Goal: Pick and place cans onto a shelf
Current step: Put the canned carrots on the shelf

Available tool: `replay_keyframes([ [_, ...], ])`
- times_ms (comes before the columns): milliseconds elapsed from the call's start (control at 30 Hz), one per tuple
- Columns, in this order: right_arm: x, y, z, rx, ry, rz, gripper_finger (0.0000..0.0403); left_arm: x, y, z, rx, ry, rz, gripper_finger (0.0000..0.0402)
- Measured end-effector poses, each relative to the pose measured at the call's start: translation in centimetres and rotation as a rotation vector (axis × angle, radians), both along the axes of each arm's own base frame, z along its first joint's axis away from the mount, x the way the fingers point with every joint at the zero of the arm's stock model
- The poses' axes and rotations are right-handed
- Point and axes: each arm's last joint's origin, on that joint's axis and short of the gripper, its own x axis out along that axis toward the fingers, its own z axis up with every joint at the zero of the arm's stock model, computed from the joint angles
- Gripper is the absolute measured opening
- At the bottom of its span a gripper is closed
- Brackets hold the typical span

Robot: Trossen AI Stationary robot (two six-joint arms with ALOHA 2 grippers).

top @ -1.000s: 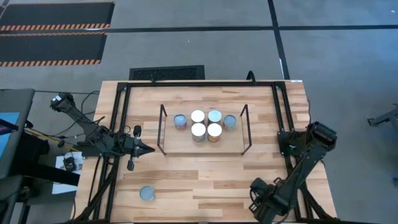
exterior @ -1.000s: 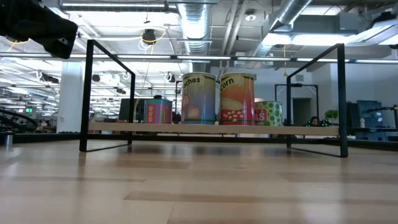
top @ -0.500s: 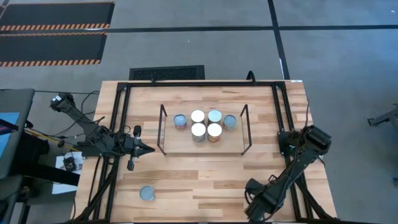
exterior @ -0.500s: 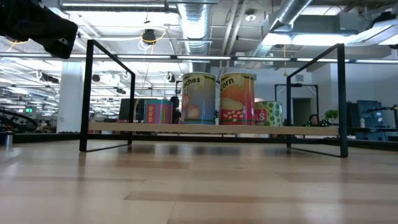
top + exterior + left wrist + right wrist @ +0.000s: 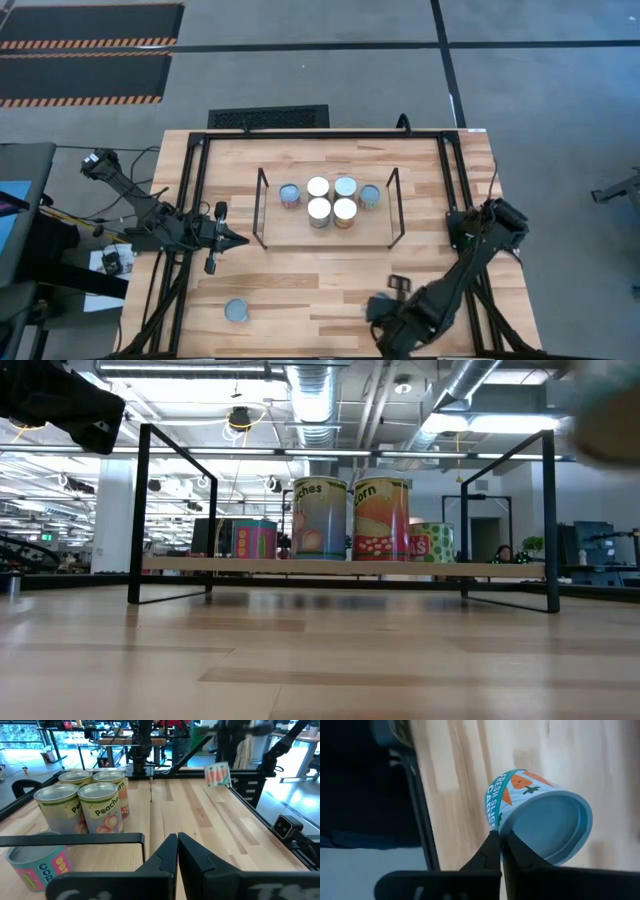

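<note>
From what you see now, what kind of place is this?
Probably an industrial robotics lab: exposed ducts and pipes overhead, more workbenches behind, and a wooden table with a shelf of cans.

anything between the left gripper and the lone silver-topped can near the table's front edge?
Nothing: in the high view, only bare light-wood table lies between the left gripper and the lone silver-topped can.
</note>
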Motion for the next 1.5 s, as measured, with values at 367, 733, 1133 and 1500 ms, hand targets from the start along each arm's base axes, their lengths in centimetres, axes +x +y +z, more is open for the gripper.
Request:
replay_keyframes([
  [367,5.7,-11.4,2.4,-0.192,0.154,0.261,0.001,0.0,0.0,0.0,0.012,0.001,-0.002,0.0002],
  [733,7.4,-18.2,1.0,-0.204,0.356,0.323,0.0009,0.0,0.0,0.0,0.007,0.002,-0.001,0.0002],
  [1133,6.9,-18.4,-1.4,-0.218,0.449,0.356,0.0009,0.0,0.0,-0.1,-0.007,0.008,-0.009,0.0002],
  [1500,7.5,-20.4,-1.5,-0.205,0.435,0.328,0.0008,0.0,0.0,-0.1,0.003,0.007,-0.01,0.0002],
])
